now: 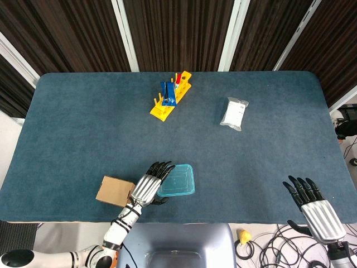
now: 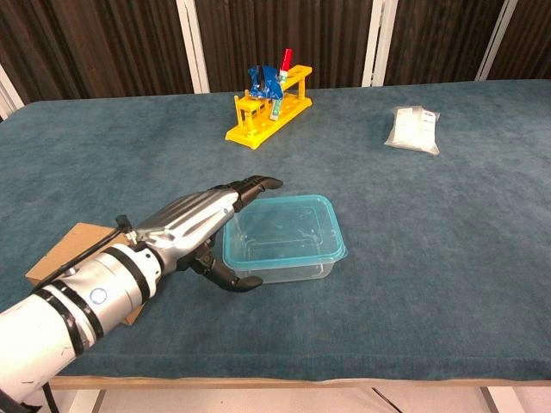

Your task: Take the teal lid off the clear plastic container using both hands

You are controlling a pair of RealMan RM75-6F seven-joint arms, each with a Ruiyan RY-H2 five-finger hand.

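Note:
The clear plastic container (image 1: 178, 184) (image 2: 288, 258) sits near the table's front edge, its teal lid (image 1: 177, 177) (image 2: 282, 225) on top. My left hand (image 1: 149, 185) (image 2: 200, 225) lies against the container's left end. Its fingers (image 2: 255, 186) reach along the far-left corner and its thumb (image 2: 231, 279) curls by the near-left corner, with nothing lifted. My right hand (image 1: 310, 204) hovers at the front right, well apart from the container, fingers spread and holding nothing. The chest view does not show it.
A brown cardboard box (image 1: 115, 191) (image 2: 76, 241) lies just left of my left hand. A yellow rack (image 1: 170, 96) (image 2: 267, 110) with blue and red items stands at the back centre. A white packet (image 1: 234, 113) (image 2: 413, 129) lies at the back right.

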